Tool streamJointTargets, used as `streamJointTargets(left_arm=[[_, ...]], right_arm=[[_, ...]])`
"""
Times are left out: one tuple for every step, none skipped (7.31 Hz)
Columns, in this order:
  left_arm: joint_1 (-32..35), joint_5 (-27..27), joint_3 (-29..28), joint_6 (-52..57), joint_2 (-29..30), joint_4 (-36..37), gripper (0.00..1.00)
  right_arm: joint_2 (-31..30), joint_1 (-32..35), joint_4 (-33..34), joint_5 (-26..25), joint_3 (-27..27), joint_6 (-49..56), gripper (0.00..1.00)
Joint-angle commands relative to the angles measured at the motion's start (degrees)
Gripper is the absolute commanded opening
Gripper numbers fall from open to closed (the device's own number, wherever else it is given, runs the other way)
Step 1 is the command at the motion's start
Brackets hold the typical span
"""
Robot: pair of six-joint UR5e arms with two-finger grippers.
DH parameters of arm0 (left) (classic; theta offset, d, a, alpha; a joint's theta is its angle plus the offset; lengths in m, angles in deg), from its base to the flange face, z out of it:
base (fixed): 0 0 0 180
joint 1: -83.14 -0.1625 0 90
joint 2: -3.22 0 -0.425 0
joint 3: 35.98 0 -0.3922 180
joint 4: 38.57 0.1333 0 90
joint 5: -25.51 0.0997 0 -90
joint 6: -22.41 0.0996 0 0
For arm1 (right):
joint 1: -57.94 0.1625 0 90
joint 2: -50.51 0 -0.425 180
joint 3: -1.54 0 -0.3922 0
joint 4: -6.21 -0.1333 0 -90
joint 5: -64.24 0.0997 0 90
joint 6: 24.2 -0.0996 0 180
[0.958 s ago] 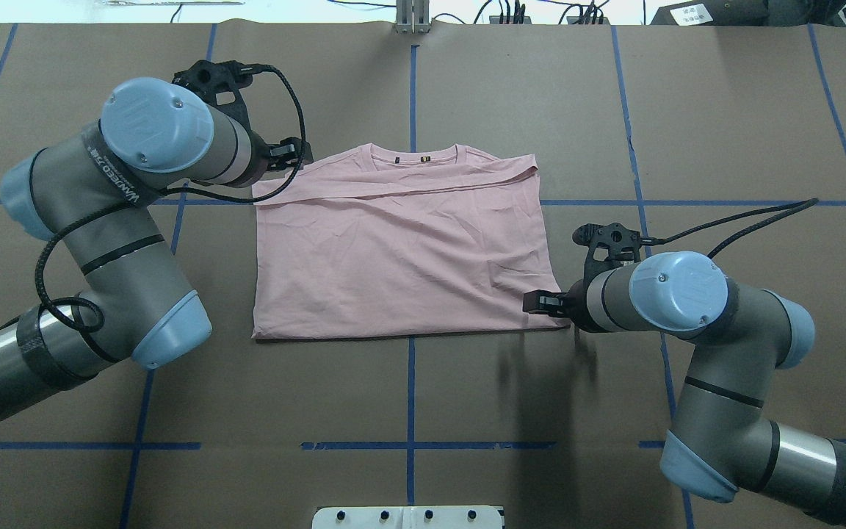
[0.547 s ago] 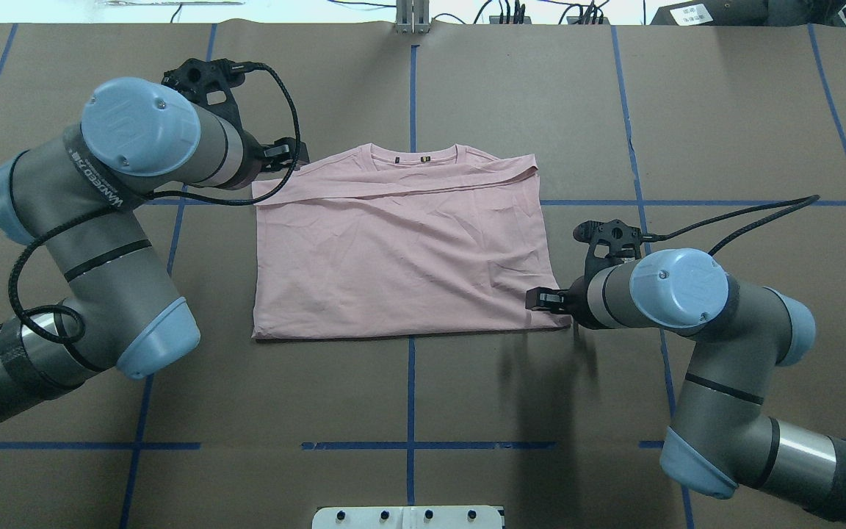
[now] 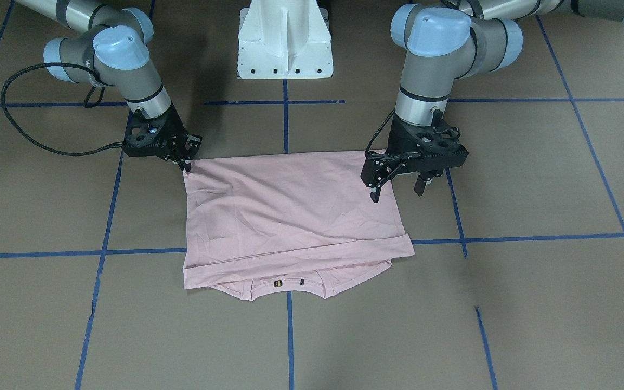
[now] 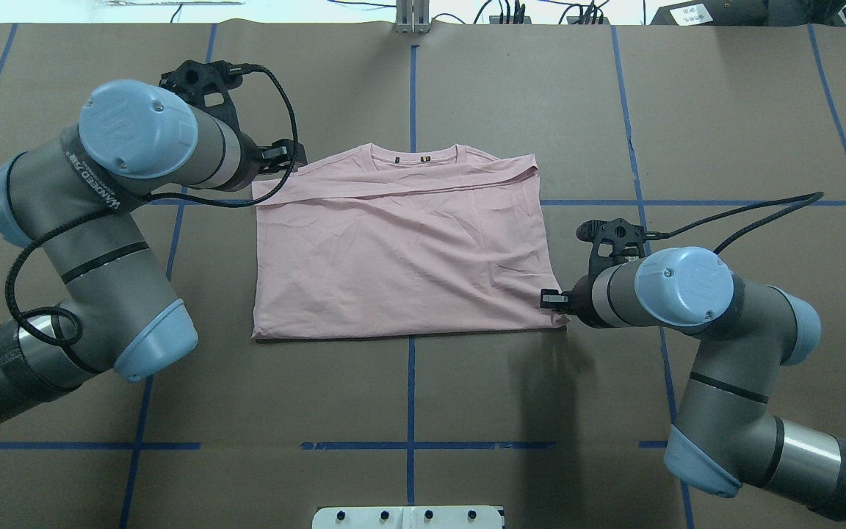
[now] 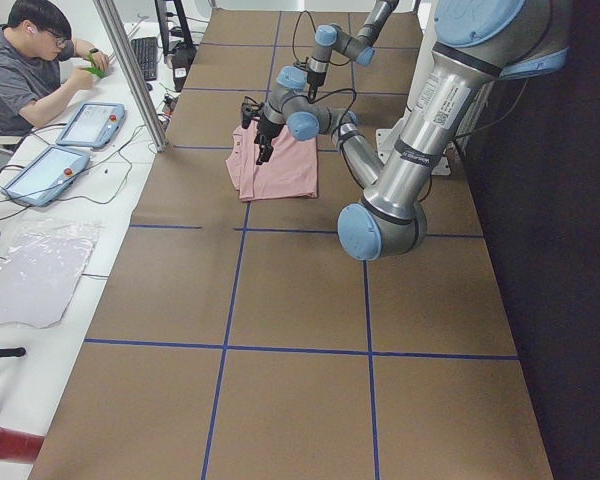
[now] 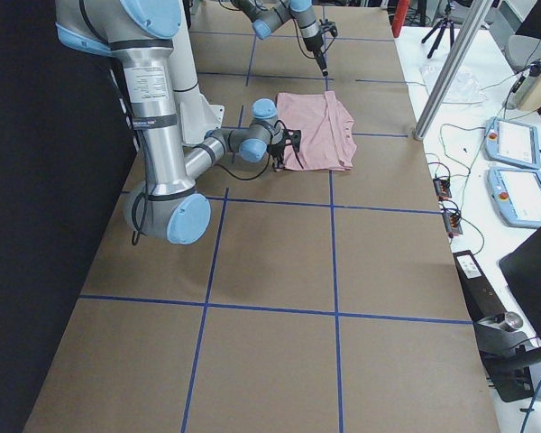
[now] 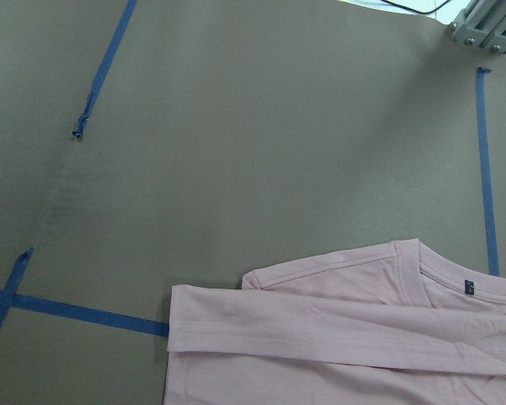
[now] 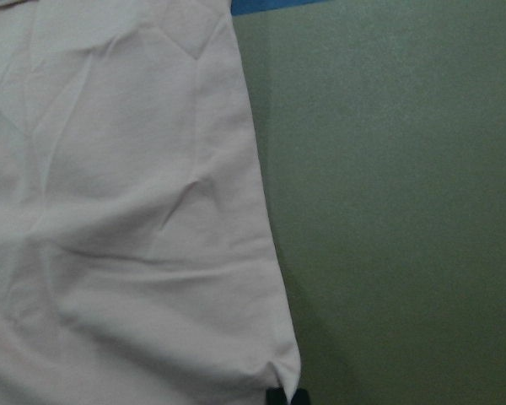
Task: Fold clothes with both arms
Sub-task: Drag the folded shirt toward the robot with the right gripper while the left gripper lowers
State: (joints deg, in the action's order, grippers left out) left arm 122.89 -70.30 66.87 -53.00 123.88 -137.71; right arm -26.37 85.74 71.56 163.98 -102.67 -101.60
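**Cloth:** T-shirt point(image 4: 401, 257) lies flat approx mid-table point(image 4: 614, 411), already doubled to a rectangle. Collar point(image 4: 414, 154) is toward the far edge. A slanted band of cloth crosses just below it. Print not visible.

**Right gripper** point(image 3: 186, 162): down at the robot-side right corner point(image 8: 280, 369). Jaws drawn together, apparently pinching the cloth tip. Wrist view shows a pucker there.

**Left gripper** point(image 3: 397, 190): jaws wide apart, holds nothing. Hangs well above the shirt's left edge.

**Step (judged):** straightening the shirt for the next fold; only one corner taken so far.

**To do the next fold well:**
- Left should come down on the robot-side left corner point(image 4: 258, 332).
- Catch all plies btw both pads, not the top ply only.
- Lift both corners level and at the same pace, so the crease runs straight.

**Risk:** an uneven grip gives a skewed fold.
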Motion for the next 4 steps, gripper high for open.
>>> streamJointTargets(left_arm=[[0.0, 0.1, 0.0, 0.0, 0.0, 0.0, 1.00], [-0.1, 0.1, 0.2, 0.0, 0.1, 0.0, 1.00], [-0.1, 0.2, 0.2, 0.0, 0.1, 0.0, 1.00], [-0.1, 0.3, 0.2, 0.0, -0.1, 0.0, 1.00]], right_arm=[[-1.7, 0.0, 0.0, 1.2, -1.0, 0.3, 0.00], [-4.8, -2.7, 0.0, 2.2, -6.0, 0.6, 0.00], [-9.2, -6.8, 0.0, 2.3, -10.8, 0.6, 0.00], [-13.4, -11.2, 0.0, 2.3, -15.5, 0.2, 0.00]])
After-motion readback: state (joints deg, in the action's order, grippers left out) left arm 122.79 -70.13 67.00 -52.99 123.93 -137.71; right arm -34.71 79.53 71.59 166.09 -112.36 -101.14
